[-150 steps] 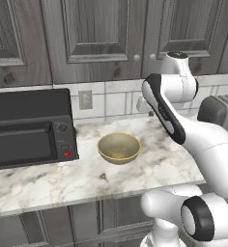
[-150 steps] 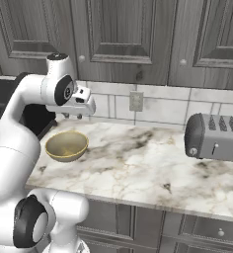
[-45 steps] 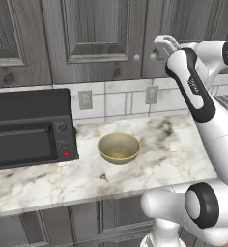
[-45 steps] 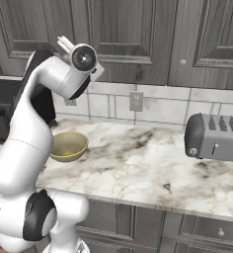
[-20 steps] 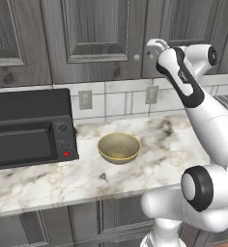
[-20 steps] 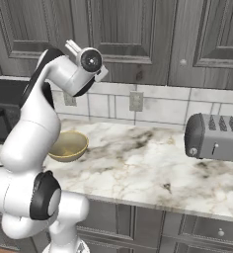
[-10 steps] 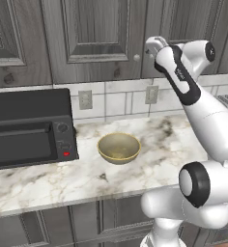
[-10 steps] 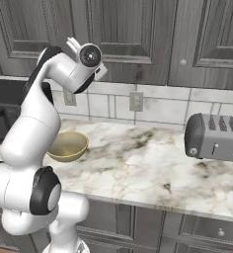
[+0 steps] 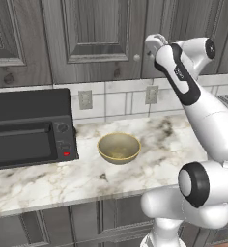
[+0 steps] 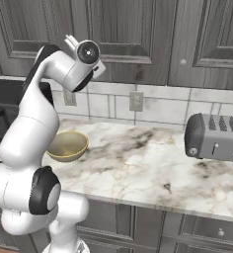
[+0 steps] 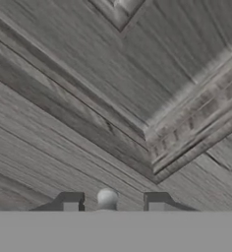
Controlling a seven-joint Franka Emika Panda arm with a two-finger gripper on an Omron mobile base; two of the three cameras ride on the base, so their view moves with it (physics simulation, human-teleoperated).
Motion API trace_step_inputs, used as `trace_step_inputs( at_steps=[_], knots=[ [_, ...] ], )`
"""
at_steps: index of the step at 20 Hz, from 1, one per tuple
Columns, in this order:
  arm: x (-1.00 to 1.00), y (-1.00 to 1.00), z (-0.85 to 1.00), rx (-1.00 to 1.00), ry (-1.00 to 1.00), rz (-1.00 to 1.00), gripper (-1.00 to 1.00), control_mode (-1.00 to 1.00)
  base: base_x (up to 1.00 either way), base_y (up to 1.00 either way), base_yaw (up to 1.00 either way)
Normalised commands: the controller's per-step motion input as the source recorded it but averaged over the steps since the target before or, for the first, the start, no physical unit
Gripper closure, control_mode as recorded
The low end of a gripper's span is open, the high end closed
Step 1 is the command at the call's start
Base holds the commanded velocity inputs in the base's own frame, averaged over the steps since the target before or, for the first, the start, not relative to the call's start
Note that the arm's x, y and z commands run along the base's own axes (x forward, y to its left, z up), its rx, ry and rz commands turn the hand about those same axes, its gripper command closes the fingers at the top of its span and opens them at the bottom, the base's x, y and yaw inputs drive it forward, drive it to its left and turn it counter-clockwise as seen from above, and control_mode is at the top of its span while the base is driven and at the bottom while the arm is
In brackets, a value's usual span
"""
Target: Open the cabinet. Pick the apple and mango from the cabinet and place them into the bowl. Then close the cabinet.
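Your claw (image 11: 107, 205) had just drawn in from wide open, and in the hand view its two dark fingertips (image 11: 70, 202) sat either side of the small pale knob (image 11: 107, 198) with slim gaps left, so I could not tell whether it truly gripped yet. A second before, the arm was already up at the cabinet (image 9: 87, 38); only the jaws changed. That put you at the very start: both doors were shut, and the apple and mango were hidden behind them.

The bowl (image 9: 118, 147) waited on the marble surface (image 9: 48, 178), just beside the black microwave oven (image 9: 29, 128) and below the cabinet. The toaster (image 10: 214, 136) stood well apart to the right. My guess was the door would swing out over open surface, but your own forearm (image 9: 181, 77) hung close to that arc.
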Motion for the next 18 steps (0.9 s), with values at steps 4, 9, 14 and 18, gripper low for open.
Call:
trace_step_inputs(
  at_steps=[4, 9, 14, 18],
  knots=[
    [0.00, 0.04, -0.02, 0.01, -0.12, 0.00, 1.00, -1.00, 0.00, 0.00, 0.00],
    [-0.02, 0.00, 0.00, 0.03, -0.20, 0.00, 1.00, -1.00, 0.00, 0.00, 0.00],
    [-0.25, -0.13, 0.04, 0.01, -0.08, 0.00, 1.00, -1.00, 0.00, 0.00, 0.00],
    [-0.33, -0.30, 0.20, 0.00, 0.01, 0.00, 1.00, -1.00, 0.00, 0.00, 0.00]
  ],
)
